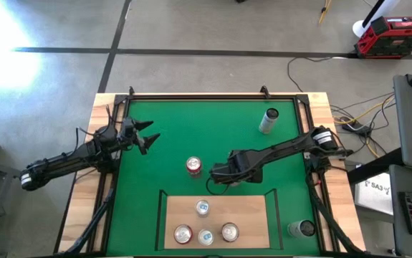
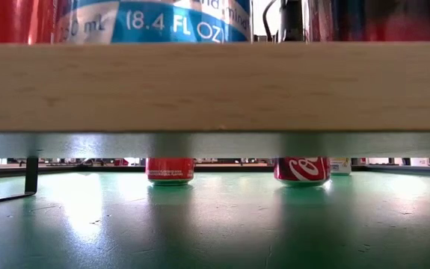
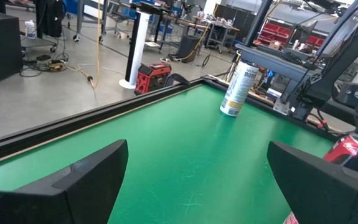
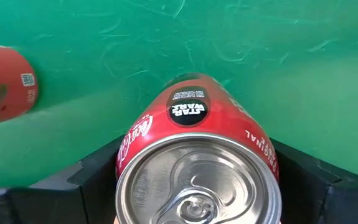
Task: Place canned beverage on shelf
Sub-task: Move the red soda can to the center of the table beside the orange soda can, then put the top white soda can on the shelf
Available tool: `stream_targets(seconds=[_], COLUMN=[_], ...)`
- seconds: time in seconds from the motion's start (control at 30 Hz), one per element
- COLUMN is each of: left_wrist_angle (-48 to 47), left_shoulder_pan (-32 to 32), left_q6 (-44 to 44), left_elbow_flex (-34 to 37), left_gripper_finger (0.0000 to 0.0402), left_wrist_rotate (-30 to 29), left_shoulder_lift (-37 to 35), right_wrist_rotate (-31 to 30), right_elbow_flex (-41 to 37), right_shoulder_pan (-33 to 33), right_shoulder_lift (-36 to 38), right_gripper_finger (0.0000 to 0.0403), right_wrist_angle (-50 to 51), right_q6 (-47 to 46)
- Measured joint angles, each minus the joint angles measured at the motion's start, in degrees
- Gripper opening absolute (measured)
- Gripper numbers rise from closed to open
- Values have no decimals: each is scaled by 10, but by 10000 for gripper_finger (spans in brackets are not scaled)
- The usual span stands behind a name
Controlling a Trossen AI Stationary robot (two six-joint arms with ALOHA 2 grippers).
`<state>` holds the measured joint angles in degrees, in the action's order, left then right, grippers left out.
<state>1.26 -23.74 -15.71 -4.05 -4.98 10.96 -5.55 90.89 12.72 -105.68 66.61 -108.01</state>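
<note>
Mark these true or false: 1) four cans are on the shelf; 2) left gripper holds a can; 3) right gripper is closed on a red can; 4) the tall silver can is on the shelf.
1) True. Four cans stand on the shelf.
2) False. The left gripper is open and empty, over the left side of the green mat.
3) True. The right gripper is closed on the red cola can.
4) False. The tall silver can stands on the green mat, near its far right corner.
</note>
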Motion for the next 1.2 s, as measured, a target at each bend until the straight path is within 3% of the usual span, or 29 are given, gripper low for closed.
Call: stream_targets(seconds=[0.7, 0.93, 1.2], left_wrist_angle=[0, 0, 0], left_shoulder_pan=[0, 0, 0], left_q6=[0, 0, 0], left_elbow_flex=[0, 0, 0], left_gripper_finger=[369, 369, 369], left_wrist_rotate=[0, 0, 0], left_shoulder_lift=[0, 0, 0], right_wrist_rotate=[6, 15, 7], right_elbow_flex=[3, 26, 85], right_shoulder_pan=[0, 0, 8], right_shoulder_lift=[-9, -3, 22], right_gripper_finger=[342, 376, 381], right_wrist_angle=[-7, 28, 109], right_q6=[5, 10, 57])
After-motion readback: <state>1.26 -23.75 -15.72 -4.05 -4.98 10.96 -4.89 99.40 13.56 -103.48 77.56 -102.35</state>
